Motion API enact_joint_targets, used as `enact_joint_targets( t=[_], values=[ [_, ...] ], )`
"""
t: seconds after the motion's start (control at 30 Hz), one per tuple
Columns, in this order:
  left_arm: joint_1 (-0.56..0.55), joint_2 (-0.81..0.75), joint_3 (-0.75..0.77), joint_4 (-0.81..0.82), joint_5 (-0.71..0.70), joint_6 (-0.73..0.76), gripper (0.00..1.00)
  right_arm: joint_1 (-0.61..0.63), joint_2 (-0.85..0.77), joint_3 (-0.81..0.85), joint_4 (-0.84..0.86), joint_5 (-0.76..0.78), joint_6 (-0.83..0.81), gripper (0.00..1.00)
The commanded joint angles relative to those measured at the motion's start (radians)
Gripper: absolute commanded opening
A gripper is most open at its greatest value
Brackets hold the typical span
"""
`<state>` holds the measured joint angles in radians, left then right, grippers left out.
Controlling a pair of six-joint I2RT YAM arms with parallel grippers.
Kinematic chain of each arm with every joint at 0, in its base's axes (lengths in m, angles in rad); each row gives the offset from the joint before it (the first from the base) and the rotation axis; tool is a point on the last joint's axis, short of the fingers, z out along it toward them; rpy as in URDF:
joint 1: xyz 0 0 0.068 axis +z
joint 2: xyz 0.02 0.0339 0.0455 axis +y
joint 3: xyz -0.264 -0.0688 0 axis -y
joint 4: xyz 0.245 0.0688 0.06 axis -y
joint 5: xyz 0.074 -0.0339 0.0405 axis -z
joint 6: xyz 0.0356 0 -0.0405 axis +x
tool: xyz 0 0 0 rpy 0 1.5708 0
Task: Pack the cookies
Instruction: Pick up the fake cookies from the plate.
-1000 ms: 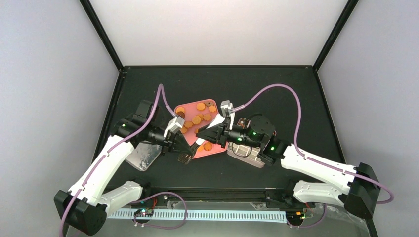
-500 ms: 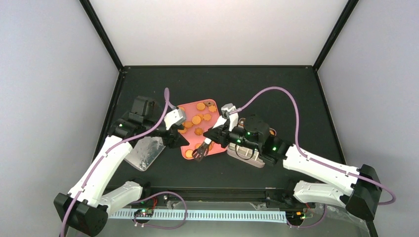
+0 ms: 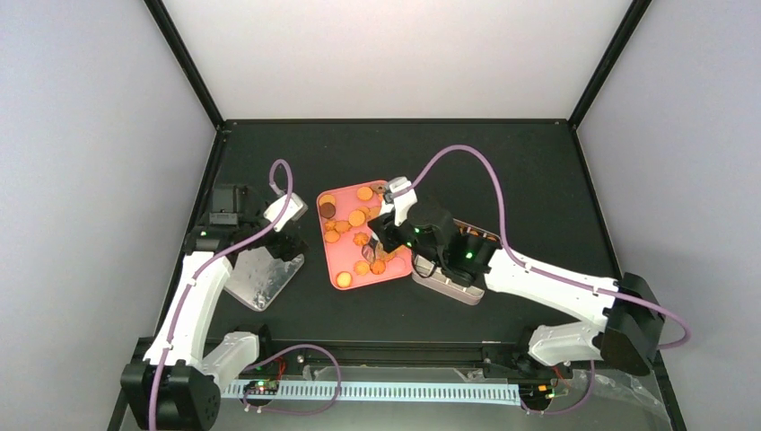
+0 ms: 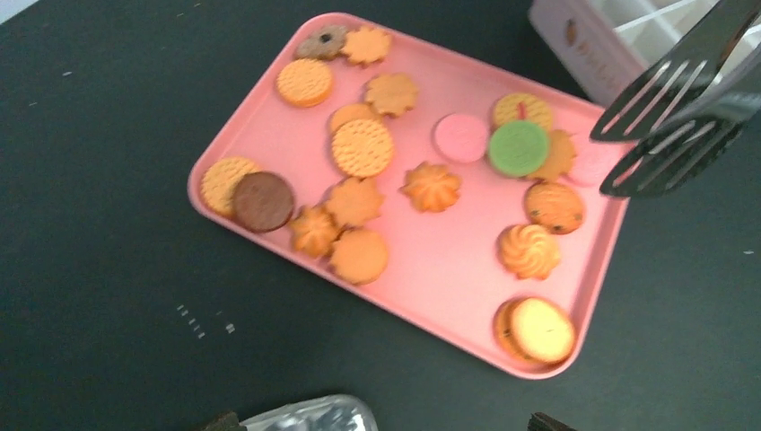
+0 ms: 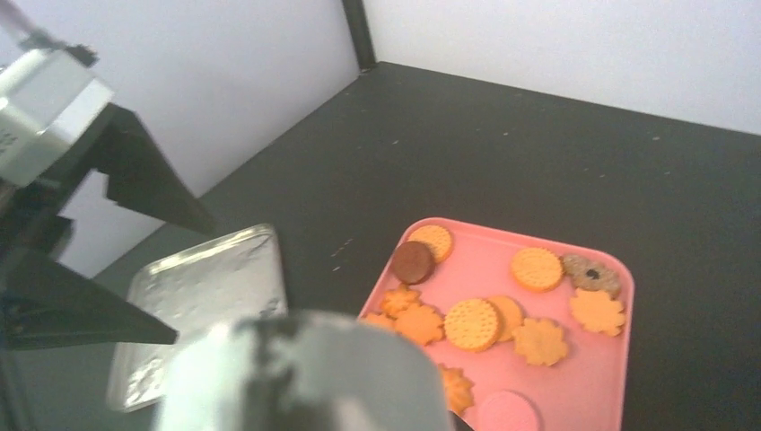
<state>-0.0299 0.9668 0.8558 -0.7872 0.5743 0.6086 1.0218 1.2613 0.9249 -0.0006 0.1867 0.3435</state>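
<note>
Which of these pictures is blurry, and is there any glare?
Right wrist: a grey shape at the bottom is badly out of focus, cookies beyond it fairly sharp. Left wrist: slightly soft all over. Top: sharp, evenly lit, only the metal lid shines.

The setting is a robotics lab test cell: a black table (image 3: 538,180) boxed in by plain pale walls (image 3: 90,135) and black frame posts (image 3: 184,63), a white left arm (image 3: 197,287) and right arm (image 3: 547,283) trailing purple cables (image 3: 462,149), with a slotted cable duct (image 3: 404,392) and small circuit board (image 3: 262,388) along the frame's bottom edge.
</note>
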Motion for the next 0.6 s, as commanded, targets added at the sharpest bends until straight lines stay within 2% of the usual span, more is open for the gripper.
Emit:
enact_joint_targets(
  t=[0.0,0.3,0.57],
  values=[
    [0.079,-0.012,-0.002,-0.004,-0.032,0.092,0.84,0.006,0.067,0.081,0.037,0.14,-0.082,0.32],
    [0.108,-0.042,-0.04,-0.015,-0.017,0.126,0.84,-0.006,0.236,0.183,0.047,0.189,-0.119,0.36],
    [0.109,-0.062,-0.065,-0.032,-0.024,0.144,0.85,-0.031,0.278,0.16,0.066,0.187,-0.094,0.36]
  ],
)
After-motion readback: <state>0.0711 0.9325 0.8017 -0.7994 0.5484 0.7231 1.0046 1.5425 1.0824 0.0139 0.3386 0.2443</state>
